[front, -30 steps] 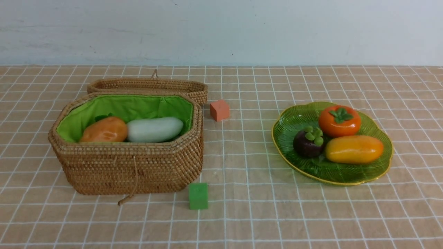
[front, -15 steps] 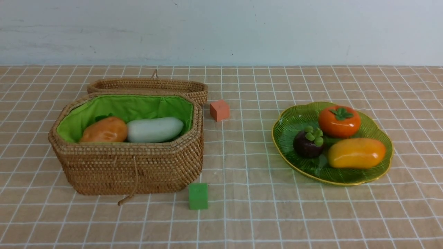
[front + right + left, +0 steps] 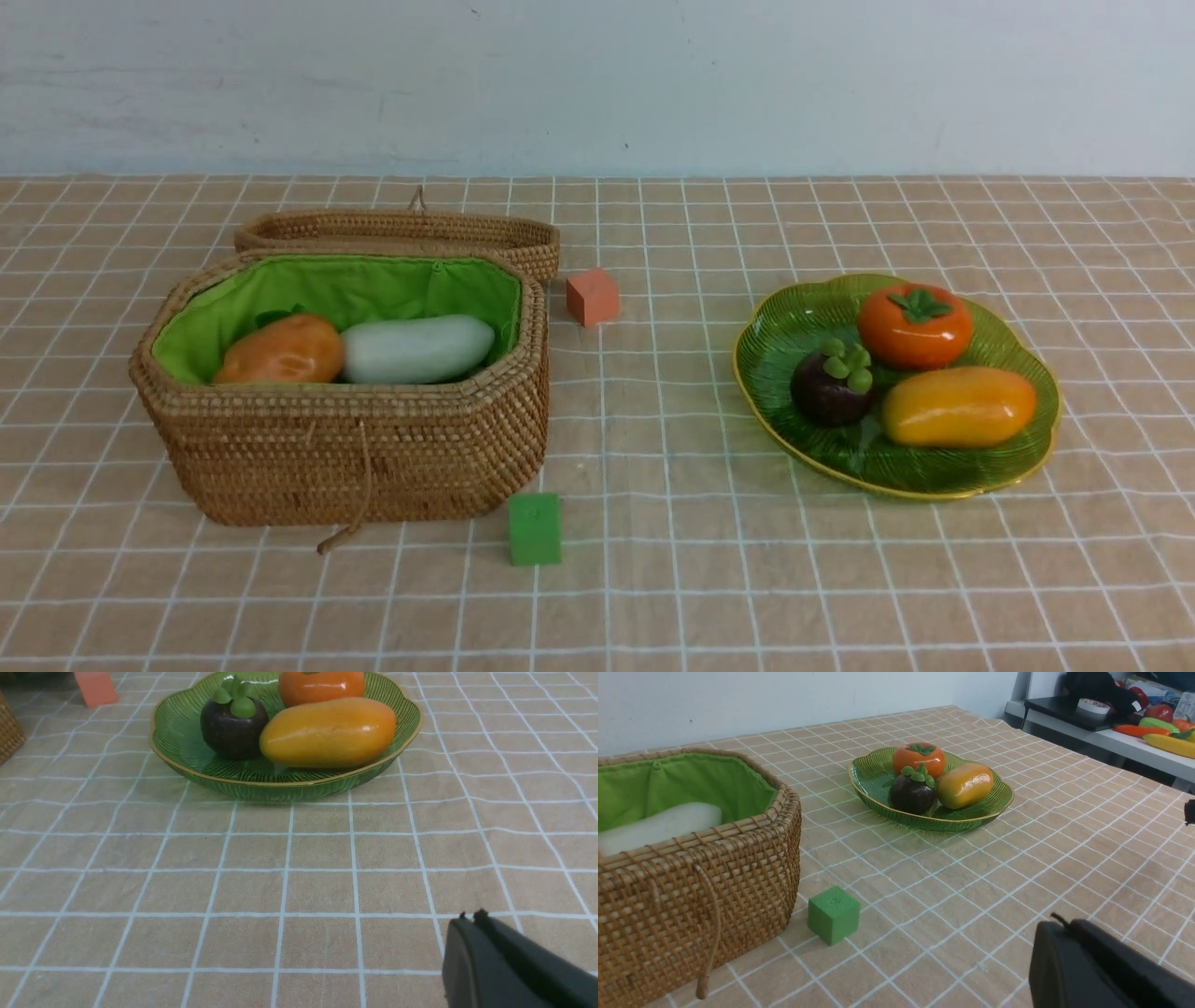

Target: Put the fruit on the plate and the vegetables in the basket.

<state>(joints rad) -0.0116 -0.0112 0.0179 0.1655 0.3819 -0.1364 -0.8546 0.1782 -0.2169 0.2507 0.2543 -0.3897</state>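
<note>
Well, the glossy persimmon [image 3: 914, 326], dark mangosteen [image 3: 832, 385] and yellow-orange mango [image 3: 958, 405] all lie on the ribbed green plate [image 3: 782, 329]. Well left of the plate, the wicker basket [image 3: 355, 448] holds potato [image 3: 280, 350] and white radish [image 3: 417, 348]. Both arms' fingers [image 3: 1064, 933] [image 3: 469, 926] are clenched, holding nothing.

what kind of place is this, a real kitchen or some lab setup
Most likely a lab or test setup, not a kitchen. Glossy toy produce sits staged on a plate and in a basket on a checked tablecloth against a bare wall, and a side shelf holds more toy food.
</note>
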